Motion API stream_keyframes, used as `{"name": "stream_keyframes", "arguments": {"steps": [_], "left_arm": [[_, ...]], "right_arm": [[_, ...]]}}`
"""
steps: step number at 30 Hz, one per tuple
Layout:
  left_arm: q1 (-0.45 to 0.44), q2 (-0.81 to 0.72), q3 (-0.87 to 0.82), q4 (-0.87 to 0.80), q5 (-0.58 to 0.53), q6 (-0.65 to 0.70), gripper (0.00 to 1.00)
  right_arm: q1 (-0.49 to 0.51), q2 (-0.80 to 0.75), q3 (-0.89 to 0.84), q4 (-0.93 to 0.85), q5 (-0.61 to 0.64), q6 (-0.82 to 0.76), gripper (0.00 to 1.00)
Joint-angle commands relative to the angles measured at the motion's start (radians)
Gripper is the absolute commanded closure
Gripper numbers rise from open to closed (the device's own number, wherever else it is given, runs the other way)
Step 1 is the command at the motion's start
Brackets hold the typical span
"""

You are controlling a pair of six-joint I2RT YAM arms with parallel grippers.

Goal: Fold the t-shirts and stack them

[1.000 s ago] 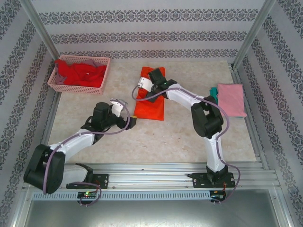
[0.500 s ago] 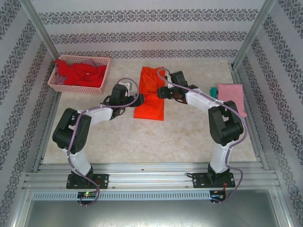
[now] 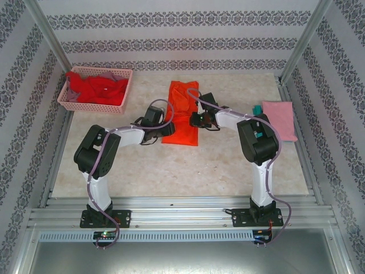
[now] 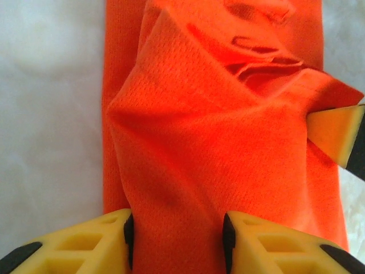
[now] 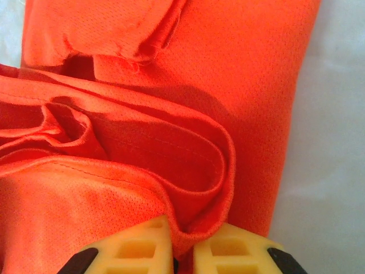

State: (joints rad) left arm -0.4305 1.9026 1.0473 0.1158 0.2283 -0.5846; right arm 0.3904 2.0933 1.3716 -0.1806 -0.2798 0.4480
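The orange t-shirt [image 3: 181,113] lay long-ways up the tabletop's middle. Both jaws were at it from either side: left gripper [image 4: 177,234] low and part open, right gripper [image 5: 182,242] pinching its edge.

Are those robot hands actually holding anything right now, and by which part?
Only the right one holds the orange t-shirt. The left gripper has cloth lying loose between its parted fingers near the left edge; the right gripper pinches a folded hem at the right edge.

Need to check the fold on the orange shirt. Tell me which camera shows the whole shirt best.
Top external: the orange shirt lies in full as a long strip on the table, between both grippers. The left wrist view shows loose cloth between its parted fingers; the right wrist view shows a pinched folded edge.
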Motion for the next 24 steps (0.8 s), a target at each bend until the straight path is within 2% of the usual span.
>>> {"name": "stream_keyframes", "arguments": {"steps": [1, 8, 12, 13, 15, 18, 20, 24], "left_arm": [[-0.035, -0.058, -0.098, -0.002, 0.012, -0.088, 0.56], [-0.118, -0.154, -0.252, 0.030, -0.012, -0.203, 0.55], [-0.168, -0.207, -0.268, 0.010, -0.027, -0.242, 0.54], [-0.172, -0.218, -0.262, 0.000, -0.031, -0.241, 0.52], [-0.171, -0.240, -0.238, -0.027, -0.059, -0.224, 0.48], [-0.142, -0.240, -0.171, -0.105, -0.098, -0.175, 0.41], [-0.095, -0.222, -0.132, -0.141, -0.072, -0.157, 0.37], [0.006, -0.190, -0.080, -0.165, -0.003, -0.136, 0.31]], "right_arm": [[0.017, -0.070, -0.091, 0.002, -0.021, 0.015, 0.87], [0.062, -0.222, -0.289, 0.026, -0.008, 0.041, 0.87], [0.082, -0.302, -0.345, 0.027, -0.004, 0.036, 0.83], [0.083, -0.319, -0.348, 0.026, 0.006, 0.028, 0.79], [0.085, -0.355, -0.348, 0.025, 0.049, 0.004, 0.58], [0.097, -0.408, -0.364, 0.072, 0.100, -0.080, 0.41], [0.114, -0.440, -0.386, 0.109, 0.103, -0.173, 0.38], [0.183, -0.526, -0.441, 0.111, 0.038, -0.540, 0.34]]}}
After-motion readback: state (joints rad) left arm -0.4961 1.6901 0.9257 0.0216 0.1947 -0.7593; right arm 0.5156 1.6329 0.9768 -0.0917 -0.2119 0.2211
